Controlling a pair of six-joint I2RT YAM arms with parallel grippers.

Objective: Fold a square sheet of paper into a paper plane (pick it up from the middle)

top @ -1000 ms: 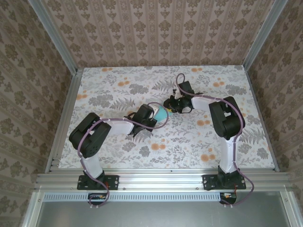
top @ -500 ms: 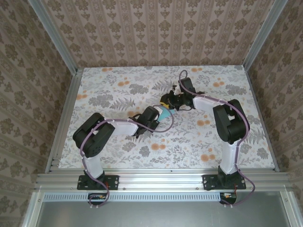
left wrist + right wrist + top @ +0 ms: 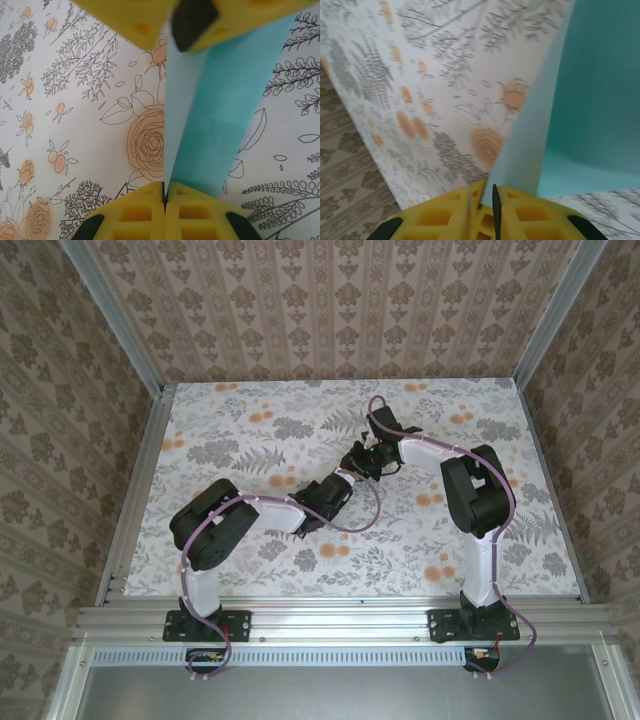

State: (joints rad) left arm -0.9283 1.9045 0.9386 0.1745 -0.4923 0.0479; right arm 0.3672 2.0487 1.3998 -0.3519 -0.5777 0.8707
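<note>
- The paper (image 3: 225,100) hangs over the middle of the desk (image 3: 75,100), as a narrow turquoise strip between the two arms, with one end in each grip.
- It looks doubled along its length: a paler layer lies next to a deeper-coloured one, and they meet in a sharp line that runs from one grip to the other. This is probably the centre crease of the plane, held so that it sets straight.
- A faint cross-line shows partway along the strip. Whether it is a second fold or only a shadow cannot be told.
- The left fingers (image 3: 150,200) are pressed fully together on the near end, right at the crease, which pins the two layers in line.
- The right fingers (image 3: 512,207) are part open, with a small gap between them. The paper's edge runs into that gap and curves up and away beyond it, so this looks like a loose hold on the far end.
- In the top view the two wrists meet nose to nose at the desk's centre, which keeps the sheet short between them.
- Whether the strip's lower edge touches the desk cannot be told.
</note>
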